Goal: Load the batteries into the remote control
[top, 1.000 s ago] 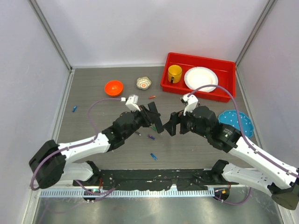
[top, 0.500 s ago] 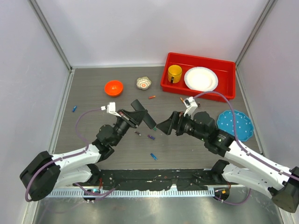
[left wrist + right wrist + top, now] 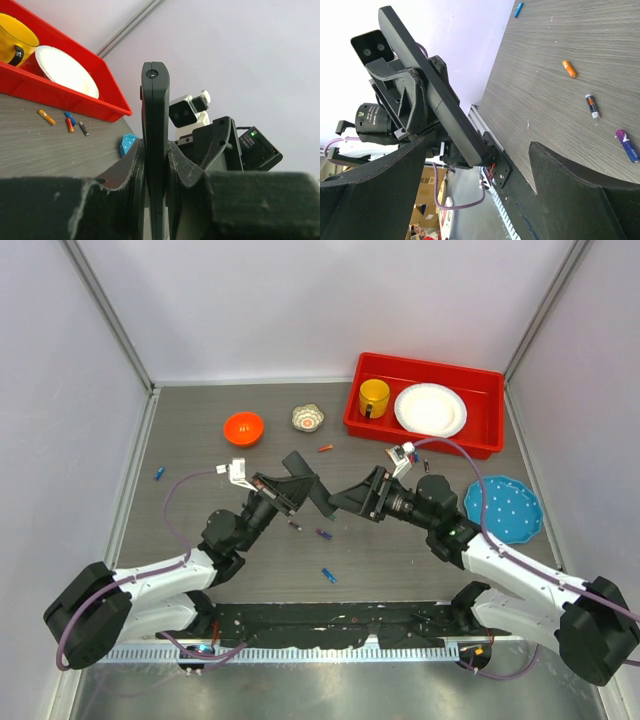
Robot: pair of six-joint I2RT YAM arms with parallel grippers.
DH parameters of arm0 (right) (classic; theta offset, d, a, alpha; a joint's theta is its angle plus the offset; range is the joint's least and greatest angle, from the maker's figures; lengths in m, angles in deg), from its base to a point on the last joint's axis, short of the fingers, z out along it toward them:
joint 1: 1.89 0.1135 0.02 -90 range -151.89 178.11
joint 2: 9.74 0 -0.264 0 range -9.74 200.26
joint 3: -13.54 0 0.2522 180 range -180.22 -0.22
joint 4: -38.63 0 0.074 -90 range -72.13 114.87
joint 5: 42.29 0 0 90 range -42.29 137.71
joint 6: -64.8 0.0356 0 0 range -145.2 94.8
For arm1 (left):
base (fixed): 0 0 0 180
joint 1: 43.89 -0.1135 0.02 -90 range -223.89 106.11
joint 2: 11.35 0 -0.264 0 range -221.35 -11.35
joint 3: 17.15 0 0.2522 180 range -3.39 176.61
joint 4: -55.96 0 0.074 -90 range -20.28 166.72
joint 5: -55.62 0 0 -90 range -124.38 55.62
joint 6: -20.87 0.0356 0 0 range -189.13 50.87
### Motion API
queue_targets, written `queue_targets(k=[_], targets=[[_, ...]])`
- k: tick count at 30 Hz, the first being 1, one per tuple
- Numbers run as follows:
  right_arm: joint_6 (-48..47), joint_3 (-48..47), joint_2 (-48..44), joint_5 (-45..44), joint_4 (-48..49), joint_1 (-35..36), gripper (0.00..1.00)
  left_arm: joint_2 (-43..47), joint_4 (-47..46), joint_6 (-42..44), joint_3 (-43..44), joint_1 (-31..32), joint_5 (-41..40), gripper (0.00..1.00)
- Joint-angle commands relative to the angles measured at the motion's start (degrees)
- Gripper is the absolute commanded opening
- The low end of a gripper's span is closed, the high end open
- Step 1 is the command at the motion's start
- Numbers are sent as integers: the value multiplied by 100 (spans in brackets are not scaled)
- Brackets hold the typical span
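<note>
Left wrist view: left pincer [image 3: 155, 167], both fingers pressed together on the broad faces of the remote control [image 3: 155, 112]. The remote stands edge-on and upright in this view, free end up, with a small round window at its tip. No print on its casing can be made out.

Top external view: the remote is held above the table [image 3: 200, 540], its long axis slanting from far-left to near-right. Its lower end points toward the right pincer [image 3: 348, 498], whose fingers are spread wide with nothing between them. That pincer sits just beside the remote's end; contact cannot be judged.

Right wrist view: the remote runs from upper left down to centre, its narrow long edge toward this camera.

The batteries [image 3: 328, 575] lie loose and scattered on the table: blue, purple and a dark one beneath the two pincers, orange farther back, blue at the left edge. A few more lie beside the red tray [image 3: 480, 380]. Their labels are too small to read.

The tray holds a yellow mug [image 3: 374, 397] and a white plate [image 3: 430, 408]. An orange bowl [image 3: 243, 427] and a small fluted cup [image 3: 308, 418] stand left of the tray. A blue dotted plate [image 3: 505, 508] lies at the right.
</note>
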Motion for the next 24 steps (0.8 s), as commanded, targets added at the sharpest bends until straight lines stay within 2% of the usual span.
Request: queue_targets(k=[1, 24], targets=[[191, -256, 230, 275, 794, 3, 89, 45, -53, 278, 272, -16, 123, 0], [288, -572, 925, 486, 1032, 12, 75, 98, 202, 401, 342, -7, 150, 0]])
